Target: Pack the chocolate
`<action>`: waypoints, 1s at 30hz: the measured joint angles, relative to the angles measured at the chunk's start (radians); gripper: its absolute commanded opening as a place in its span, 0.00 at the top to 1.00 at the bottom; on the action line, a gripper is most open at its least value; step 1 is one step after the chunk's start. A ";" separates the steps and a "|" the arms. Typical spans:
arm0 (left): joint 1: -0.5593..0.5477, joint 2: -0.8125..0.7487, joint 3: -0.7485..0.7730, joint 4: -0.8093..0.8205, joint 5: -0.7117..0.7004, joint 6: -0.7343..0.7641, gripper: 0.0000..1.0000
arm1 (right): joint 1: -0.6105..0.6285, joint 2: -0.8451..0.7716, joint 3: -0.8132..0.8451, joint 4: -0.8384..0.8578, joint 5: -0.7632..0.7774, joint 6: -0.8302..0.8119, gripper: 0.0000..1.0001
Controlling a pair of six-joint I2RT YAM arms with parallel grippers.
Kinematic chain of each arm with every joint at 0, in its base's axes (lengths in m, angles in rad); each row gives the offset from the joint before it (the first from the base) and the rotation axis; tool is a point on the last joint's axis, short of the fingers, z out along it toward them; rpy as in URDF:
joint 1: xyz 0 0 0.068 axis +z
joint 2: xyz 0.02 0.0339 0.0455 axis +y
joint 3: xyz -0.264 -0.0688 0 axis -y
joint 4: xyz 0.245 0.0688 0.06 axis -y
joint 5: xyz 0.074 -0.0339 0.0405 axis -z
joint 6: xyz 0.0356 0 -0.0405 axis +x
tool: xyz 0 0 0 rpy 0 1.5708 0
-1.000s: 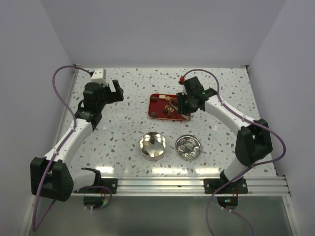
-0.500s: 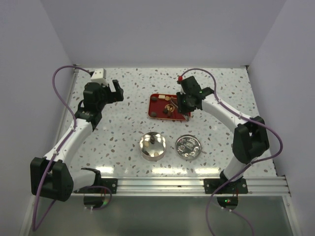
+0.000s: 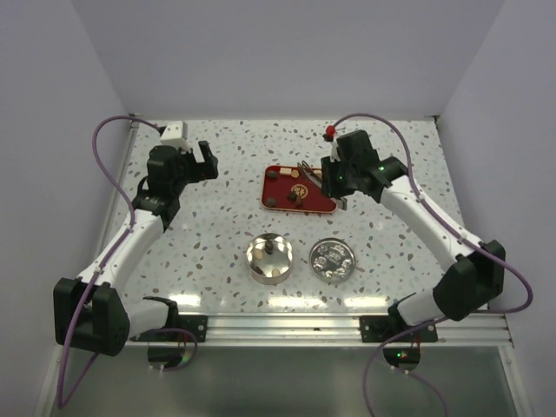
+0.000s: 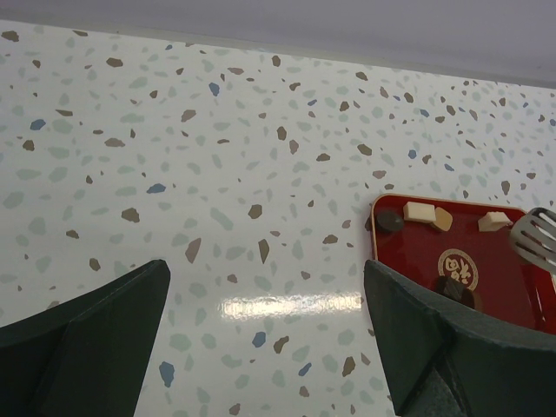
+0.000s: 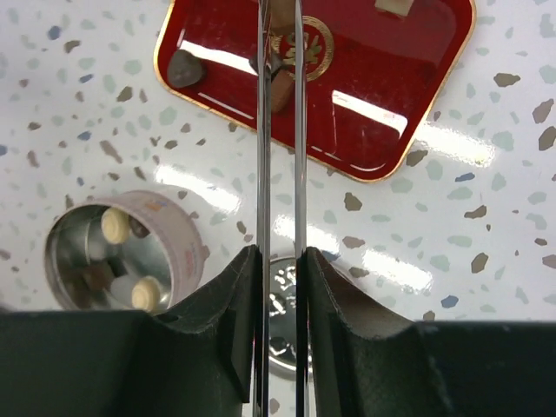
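Round tin (image 5: pixel 178 233): nearest the bases, open, a few packed pieces (image 5: pixel 115 224) inside (cream and brown); lid (image 3: pixel 332 259) just beside it on the right.
Right gripper (image 5: pixel 279 256): clamped tight on the tongs (image 5: pixel 261 174), 2 thin blades running straight ahead from the fingers, nearly parallel.
Key relation: brown piece (image 5: pixel 280 82) dead ahead, lined up in the slot between the 2 blades, on the red tray (image 5: pixel 382 113) beyond the tin; pinched or merely lying beneath, cannot tell.
Loose chocolate (image 4: pixel 419 211): the rest scattered on the tray, mostly toward its far and left edges.
Nearer arm: right, at the tray's right end; judged the one to carry to the tin, which lies back and to its left.
Left gripper (image 4: pixel 265 278): fingers spread wide, nothing held, well apart from the tray on its left.
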 measured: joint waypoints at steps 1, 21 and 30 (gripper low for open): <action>0.000 0.000 0.000 0.000 0.000 0.000 0.00 | 0.000 -0.030 0.000 -0.012 -0.016 -0.008 0.80; 0.000 0.000 0.000 -0.001 0.000 0.000 0.00 | 0.146 -0.313 -0.084 -0.283 -0.343 -0.082 0.80; 0.000 0.000 0.000 -0.009 -0.001 0.000 0.00 | 0.155 -0.320 -0.082 -0.354 -0.399 -0.097 0.74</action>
